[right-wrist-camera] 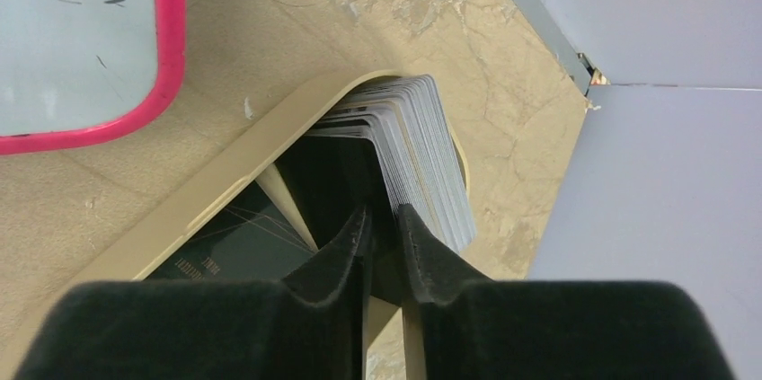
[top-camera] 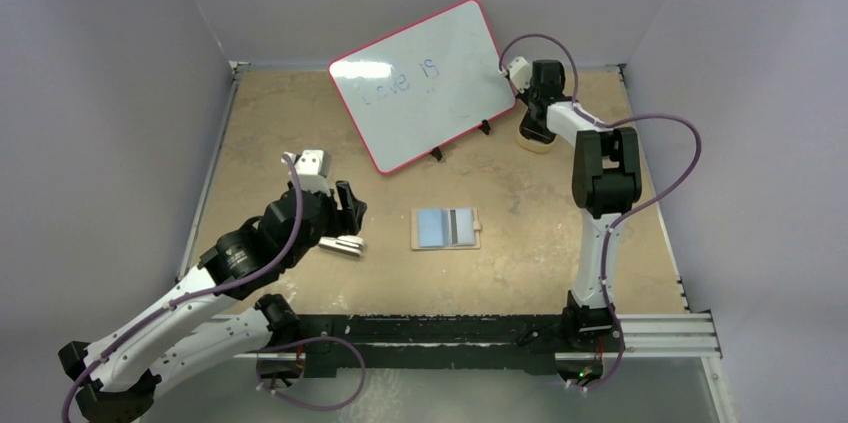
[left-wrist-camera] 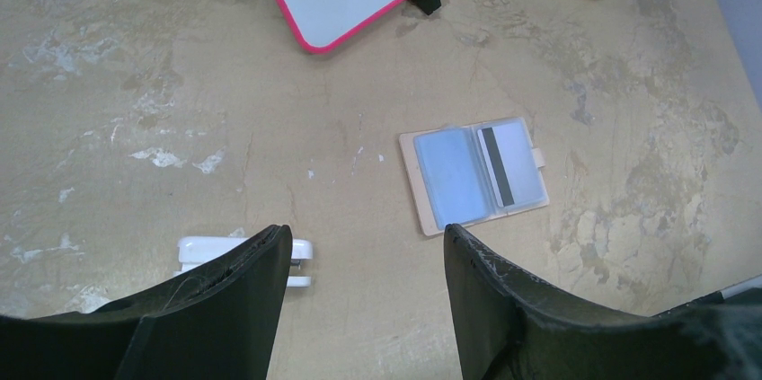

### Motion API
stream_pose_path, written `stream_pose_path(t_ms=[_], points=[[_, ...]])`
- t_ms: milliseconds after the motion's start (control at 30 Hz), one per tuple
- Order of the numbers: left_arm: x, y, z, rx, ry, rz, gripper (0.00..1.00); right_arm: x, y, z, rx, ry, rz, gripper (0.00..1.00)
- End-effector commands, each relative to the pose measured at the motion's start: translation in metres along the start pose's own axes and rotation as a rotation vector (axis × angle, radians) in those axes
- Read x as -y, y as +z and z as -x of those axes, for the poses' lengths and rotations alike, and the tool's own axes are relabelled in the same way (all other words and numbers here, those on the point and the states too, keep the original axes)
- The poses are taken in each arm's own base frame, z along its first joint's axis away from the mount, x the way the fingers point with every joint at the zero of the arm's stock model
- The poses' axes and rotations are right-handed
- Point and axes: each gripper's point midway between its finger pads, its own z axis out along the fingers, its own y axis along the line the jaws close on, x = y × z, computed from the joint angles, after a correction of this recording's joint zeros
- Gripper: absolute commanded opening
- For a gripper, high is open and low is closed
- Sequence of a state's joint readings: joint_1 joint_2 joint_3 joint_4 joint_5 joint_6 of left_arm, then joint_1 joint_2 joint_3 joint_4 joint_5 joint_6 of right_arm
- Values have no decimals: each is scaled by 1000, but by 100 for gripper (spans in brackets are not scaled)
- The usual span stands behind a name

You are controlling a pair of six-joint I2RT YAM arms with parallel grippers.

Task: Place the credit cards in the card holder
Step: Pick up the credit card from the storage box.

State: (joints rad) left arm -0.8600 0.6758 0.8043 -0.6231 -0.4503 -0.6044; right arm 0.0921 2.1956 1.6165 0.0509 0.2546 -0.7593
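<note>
Two cards sit in the pockets of the card holder (top-camera: 446, 229), which lies spread open and flat near the middle of the table (top-camera: 520, 273); a pale blue card (left-wrist-camera: 452, 175) fills its left half and a light card with a dark stripe (left-wrist-camera: 512, 164) its right half, with the snap tab poking out at the right edge; more credit cards (right-wrist-camera: 422, 155) stand on edge as a tight stack inside a tan oval tray (right-wrist-camera: 225, 173) at the far right of the table, just beside the lower right corner of a pink-rimmed whiteboard (top-camera: 420, 83); the right claw (right-wrist-camera: 382, 218) reaches down into that tray beside the stack, its fingers (right-wrist-camera: 346, 254) drawn close with only a narrow slit between them; whether a card sits in that slit I cannot tell; the left claw (left-wrist-camera: 367, 234) hangs above the table on the left with its fingers (left-wrist-camera: 261, 281) spread wide and nothing between them; a white block (left-wrist-camera: 211, 248) lies on the table just under its left finger, well apart from the card holder
</note>
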Motion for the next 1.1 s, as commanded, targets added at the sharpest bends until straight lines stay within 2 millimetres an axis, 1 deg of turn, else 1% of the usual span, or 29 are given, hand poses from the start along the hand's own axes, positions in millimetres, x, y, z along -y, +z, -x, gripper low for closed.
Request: stream_pose_path(t_ms=[0, 67, 267, 400, 567, 667, 733, 900, 1000, 1067], points=[[3, -3, 13, 38, 10, -12, 62, 41, -22, 27, 71, 40, -85, 11], [3, -4, 14, 41, 8, -14, 62, 40, -22, 27, 69, 44, -78, 7], [3, -5, 15, 46, 5, -15, 62, 41, -29, 30, 71, 68, -61, 0], [3, -5, 14, 46, 5, -15, 62, 42, -32, 32, 64, 81, -48, 0], [3, -6, 15, 48, 2, -16, 62, 50, -41, 38, 77, 93, -50, 0], [3, -5, 15, 48, 1, -16, 62, 49, -45, 40, 76, 98, -23, 0], [3, -6, 15, 48, 2, -16, 62, 45, -49, 40, 65, 113, 7, 0], [3, -5, 14, 46, 3, -14, 62, 39, -63, 42, 58, 175, 56, 0], [3, -5, 14, 47, 0, -15, 63, 41, -73, 42, 49, 246, 59, 0], [3, -4, 13, 43, 1, -13, 63, 45, -86, 46, 57, 290, 58, 0]])
